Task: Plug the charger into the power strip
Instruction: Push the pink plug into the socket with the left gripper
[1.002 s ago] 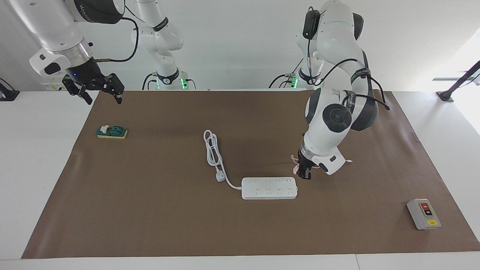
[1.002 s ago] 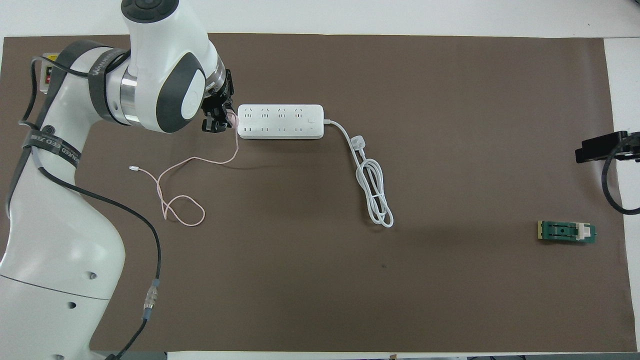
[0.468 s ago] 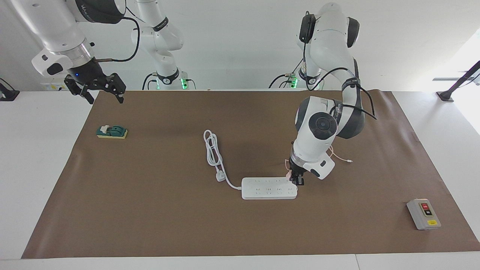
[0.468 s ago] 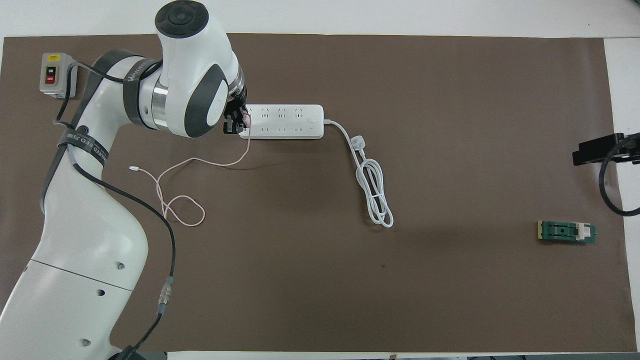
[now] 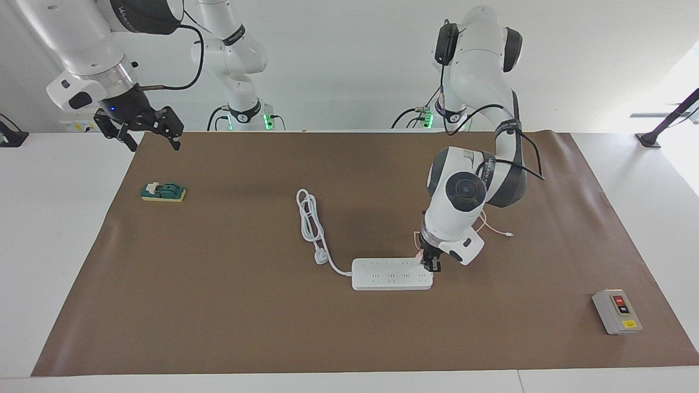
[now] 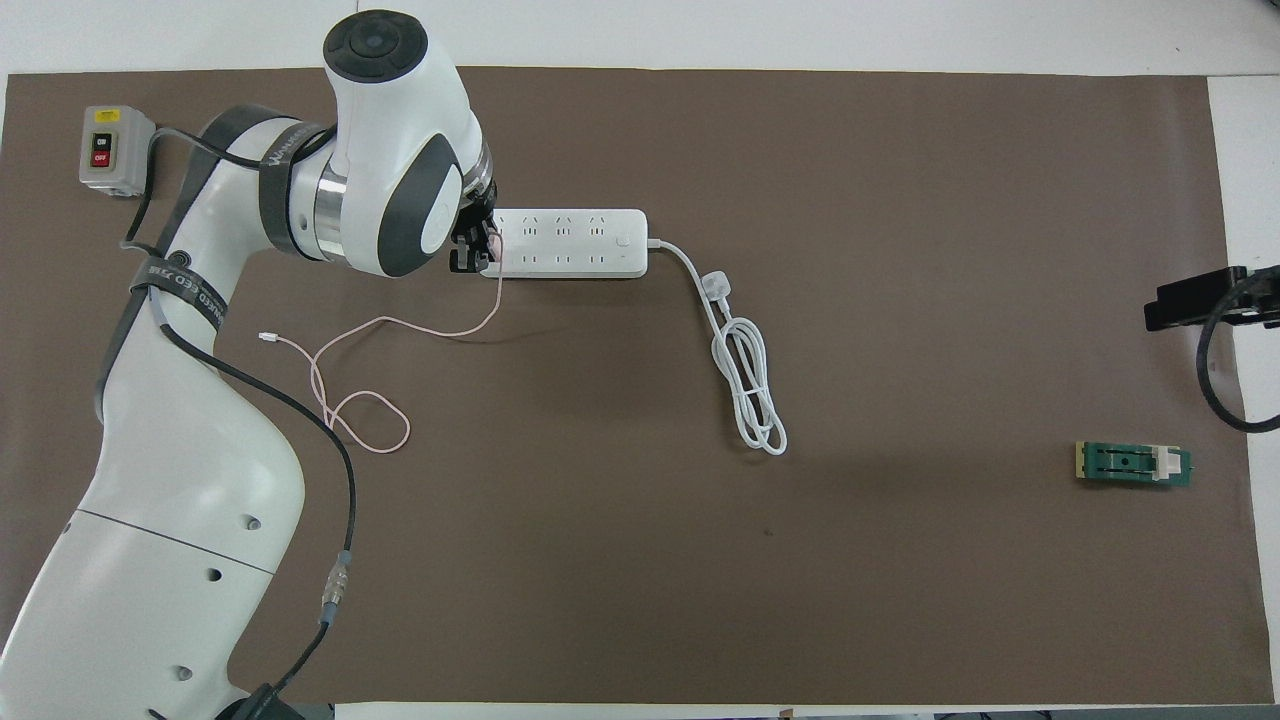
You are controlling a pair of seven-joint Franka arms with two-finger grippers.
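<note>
The white power strip (image 5: pixel 390 274) lies flat in the middle of the brown mat and also shows in the overhead view (image 6: pixel 570 243). My left gripper (image 5: pixel 430 264) is shut on the pale pink charger (image 5: pixel 420 255) and holds it on the strip's end sockets toward the left arm's end. The gripper (image 6: pixel 474 250) hides most of the charger from above. The thin pink cable (image 6: pixel 497 300) trails toward the robots and ends in a small white connector (image 6: pixel 266 338). My right gripper (image 5: pixel 151 143) is open and empty, raised over the mat's edge at the right arm's end.
The strip's thick white cord (image 6: pixel 750 390) lies coiled, with its three-pin plug (image 5: pixel 321 256) beside the strip. A grey switch box (image 5: pixel 617 311) sits toward the left arm's end. A green knife switch (image 5: pixel 163 192) lies under the right gripper's side of the mat.
My left gripper has come lower with the charger at the strip's end sockets. The right arm has hardly moved.
</note>
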